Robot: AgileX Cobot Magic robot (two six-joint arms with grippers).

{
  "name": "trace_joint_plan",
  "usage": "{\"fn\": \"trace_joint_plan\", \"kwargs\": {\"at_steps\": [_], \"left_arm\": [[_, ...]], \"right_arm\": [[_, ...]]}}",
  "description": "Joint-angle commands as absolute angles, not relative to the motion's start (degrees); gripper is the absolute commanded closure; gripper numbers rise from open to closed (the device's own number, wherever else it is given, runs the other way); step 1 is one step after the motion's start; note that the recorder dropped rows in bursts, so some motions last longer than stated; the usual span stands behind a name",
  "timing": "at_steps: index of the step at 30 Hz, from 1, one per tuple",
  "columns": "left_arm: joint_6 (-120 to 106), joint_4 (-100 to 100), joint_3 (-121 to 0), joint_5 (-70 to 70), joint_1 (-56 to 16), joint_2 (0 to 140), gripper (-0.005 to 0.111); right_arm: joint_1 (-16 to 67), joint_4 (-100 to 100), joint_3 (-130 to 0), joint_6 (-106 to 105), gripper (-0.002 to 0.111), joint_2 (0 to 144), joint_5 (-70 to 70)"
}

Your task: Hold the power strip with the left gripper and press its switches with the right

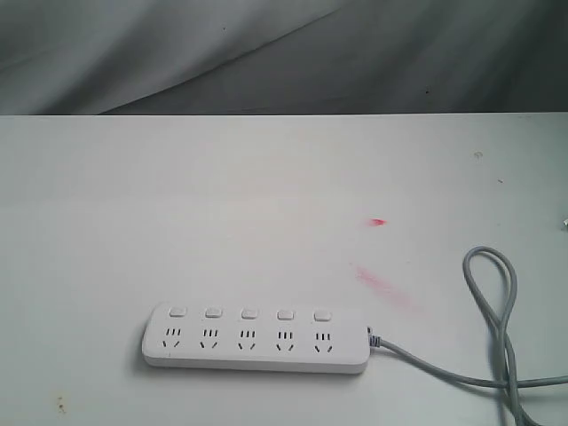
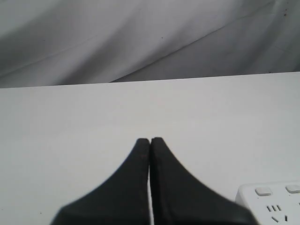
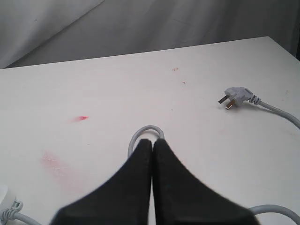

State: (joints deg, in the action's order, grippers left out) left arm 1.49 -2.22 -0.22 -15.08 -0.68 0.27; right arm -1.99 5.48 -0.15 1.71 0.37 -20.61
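The white power strip (image 1: 257, 338) lies flat near the table's front edge, its five square switches (image 1: 249, 313) in a row above the socket sets. Its grey cord (image 1: 493, 306) leaves the right end and loops back. Neither arm shows in the exterior view. My left gripper (image 2: 149, 140) is shut and empty above bare table, with one end of the power strip (image 2: 274, 201) at the frame's corner, apart from it. My right gripper (image 3: 153, 141) is shut and empty over the cord loop (image 3: 145, 131); the cord (image 3: 11, 211) meets the strip's end at the frame's edge.
The grey plug (image 3: 236, 96) lies on the table at the cord's far end. Red smears (image 1: 383, 284) and a small red mark (image 1: 378, 222) stain the white table (image 1: 222, 204). A grey cloth backdrop (image 1: 284, 53) hangs behind the far edge.
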Motion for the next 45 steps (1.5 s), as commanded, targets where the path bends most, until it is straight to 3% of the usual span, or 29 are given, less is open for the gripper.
{"fn": "trace_joint_plan", "kwargs": {"at_steps": [1, 23, 28, 34, 45], "left_arm": [[1.4, -1.8, 0.0, -15.2, -1.0, 0.0, 0.105], [1.0, -0.4, 0.0, -15.4, -0.9, 0.0, 0.105], [-8.1, 1.5, -3.9, -20.9, -0.9, 0.2, 0.105], [-10.8, 0.0, -15.5, -22.7, -0.9, 13.5, 0.105], [-21.2, 0.0, -43.4, -22.1, 0.3, 50.4, 0.105]], "right_arm": [[-2.4, 5.5, 0.0, 1.9, 0.108, 0.0, -19.9], [-2.4, 5.5, 0.0, 1.9, 0.108, 0.0, -19.9], [-2.4, 5.5, 0.0, 1.9, 0.108, 0.0, -19.9], [-2.4, 5.5, 0.0, 1.9, 0.108, 0.0, -19.9], [-2.4, 5.5, 0.0, 1.9, 0.108, 0.0, -19.9]]}}
